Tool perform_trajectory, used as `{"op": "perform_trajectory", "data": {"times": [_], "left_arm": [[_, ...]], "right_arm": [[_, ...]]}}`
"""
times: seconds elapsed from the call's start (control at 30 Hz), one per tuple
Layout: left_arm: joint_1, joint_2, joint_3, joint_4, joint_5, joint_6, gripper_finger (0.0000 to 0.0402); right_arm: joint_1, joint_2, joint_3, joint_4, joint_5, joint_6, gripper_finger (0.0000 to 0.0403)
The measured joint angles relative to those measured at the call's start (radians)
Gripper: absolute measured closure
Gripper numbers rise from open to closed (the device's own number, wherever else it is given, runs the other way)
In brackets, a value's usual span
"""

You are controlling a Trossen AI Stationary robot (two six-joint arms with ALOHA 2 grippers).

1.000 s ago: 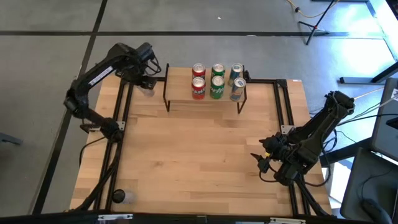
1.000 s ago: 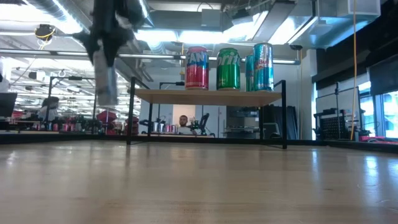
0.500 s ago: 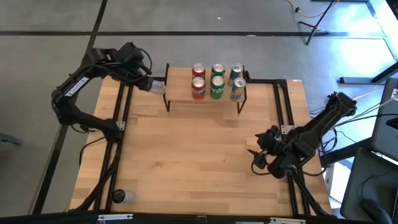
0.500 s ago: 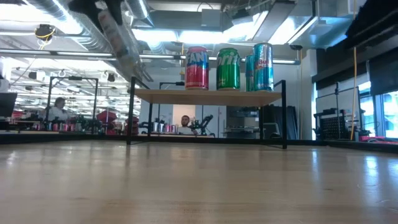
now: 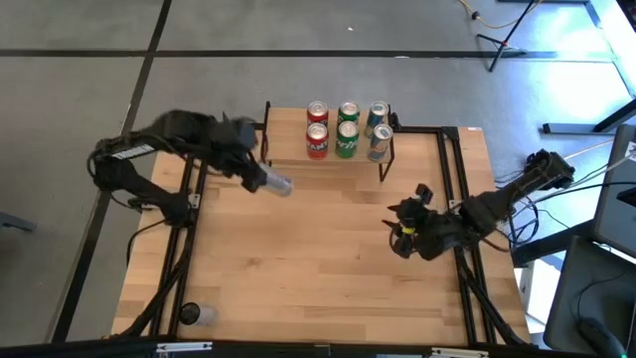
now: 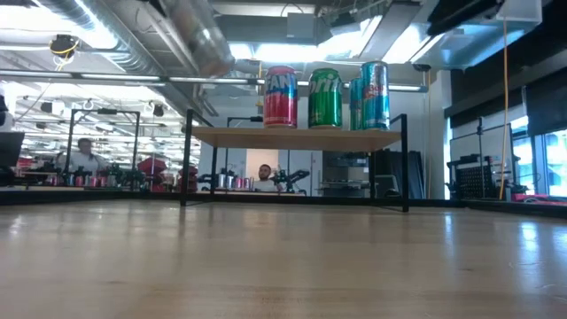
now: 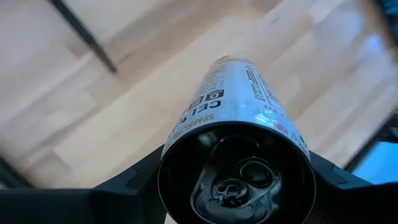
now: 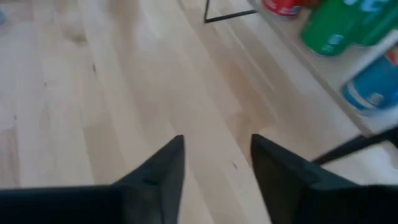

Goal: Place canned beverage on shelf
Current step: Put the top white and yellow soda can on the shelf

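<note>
Silver canned beverage (image 5: 272, 183) sits clamped in the left pincer (image 5: 260, 179), lifted off the table (image 5: 328, 259) and tipped over on a slant, just in front of the shelf's (image 5: 288, 149) left front leg. In the left wrist view the can's (image 7: 233, 143) pull-tab end faces the camera, with a dark finger (image 7: 134, 180) pressed to each side of the body. In the low view the same can (image 6: 199, 35) shows blurred and slanted, high up and to the left of the shelf (image 6: 297, 136).

On the shelf's plank stand six cans in two rows: a red can (image 5: 317, 140), a green can (image 5: 346, 138) and a blue can (image 5: 380, 142) at the front edge, with a second red can (image 5: 317, 111), a second green can (image 5: 348, 112) and a second blue can (image 5: 377, 114) behind them. They fill the middle and right of the plank; its left end is bare wood.

The right pincer (image 5: 400, 237) hangs over the table, well in front of the shelf's right end. Its fingers (image 8: 158, 171) stand apart with bare table showing between them, and they hold nothing.
</note>
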Motion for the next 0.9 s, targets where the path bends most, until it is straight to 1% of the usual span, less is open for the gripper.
{"op": "perform_trajectory", "data": {"times": [0.13, 0.27, 0.37, 0.57, 0.63, 0.9], "left_arm": [[-0.108, 0.09, -0.021, -0.036, -0.058, -0.117, 0.018], [-0.169, 0.201, -0.051, -0.059, -0.066, -0.184, 0.018], [-0.179, 0.278, -0.087, -0.042, -0.044, -0.205, 0.018], [-0.175, 0.409, -0.178, 0.016, 0.101, -0.151, 0.0176], [-0.177, 0.436, -0.193, 0.035, 0.129, -0.13, 0.0175], [-0.186, 0.448, -0.196, 0.119, 0.126, -0.125, 0.0168]], "right_arm": [[-0.028, 0.014, -0.032, 0.083, -0.057, -0.054, 0.0289], [-0.026, 0.028, -0.061, 0.117, -0.072, -0.056, 0.031], [-0.026, 0.041, -0.068, 0.119, -0.088, -0.056, 0.0314], [-0.026, 0.053, -0.068, 0.121, -0.105, -0.055, 0.0315], [-0.025, 0.053, -0.068, 0.121, -0.118, -0.055, 0.0315], [-0.025, 0.053, -0.069, 0.118, -0.127, -0.055, 0.0315]]}}
